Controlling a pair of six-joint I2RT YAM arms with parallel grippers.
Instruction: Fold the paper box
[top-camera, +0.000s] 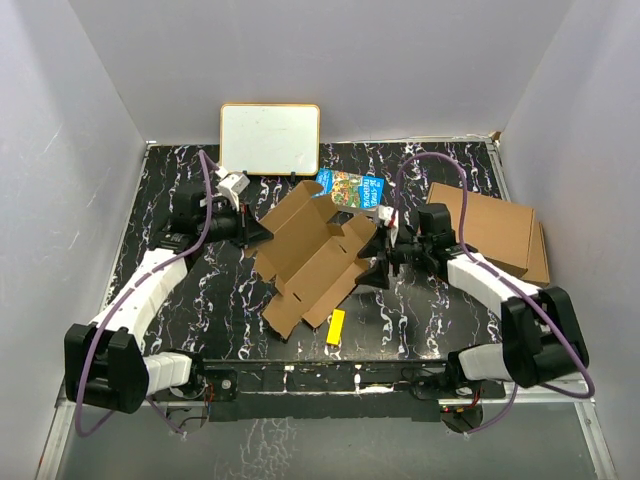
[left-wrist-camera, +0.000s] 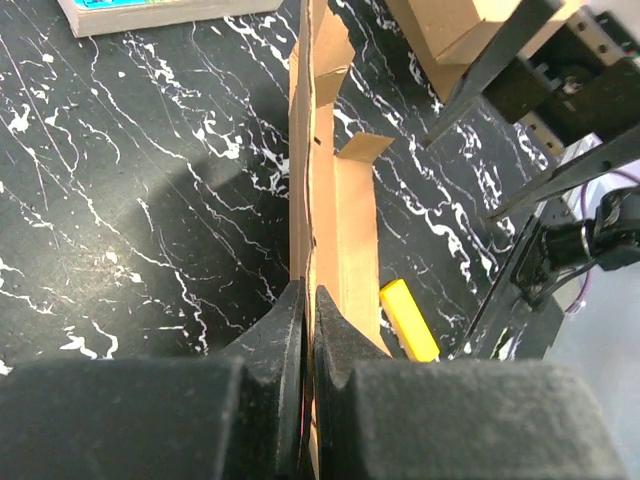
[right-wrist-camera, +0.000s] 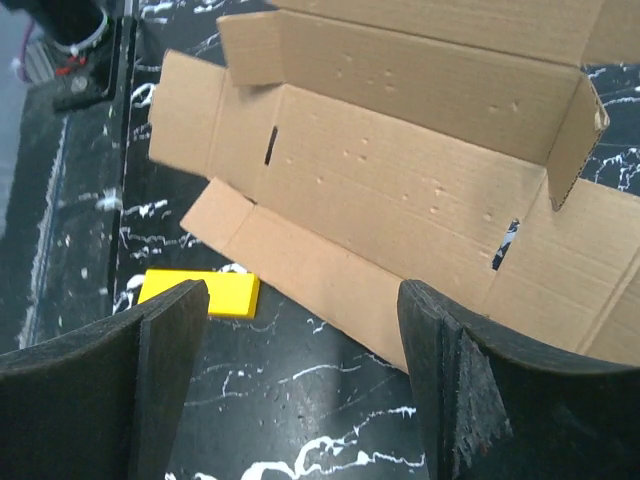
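Box (top-camera: 315, 255): brown die-cut sheet, part-folded, lying aslant mid-table; far long wall raised, near flap flat on the table (top-camera: 180, 300).
Left gripper (left-wrist-camera: 308, 300): jaws clamped on the box's left edge, pinching a panel that stands upright.
Right gripper (right-wrist-camera: 300, 300): jaws wide apart, nothing between them; low over the table, facing the flat near flap.
Step in hand: by appearance, raising the near flap into a second wall while the left grip anchors the sheet.
Method: slip one finger under the flap's free edge, close on it close to the crease, and turn it up along the scored line. The left arm should hold firm so that the sheet does not pivot. The small end tab should be spared from crushing.
Hazard: yellow block (right-wrist-camera: 200, 293) lies just beside the flap's corner and may snag it.
Writing: none visible on the box; blue card (top-camera: 350, 187) behind it bears the words 'Storey Treehouse'; whiteboard (top-camera: 270, 138) blank.
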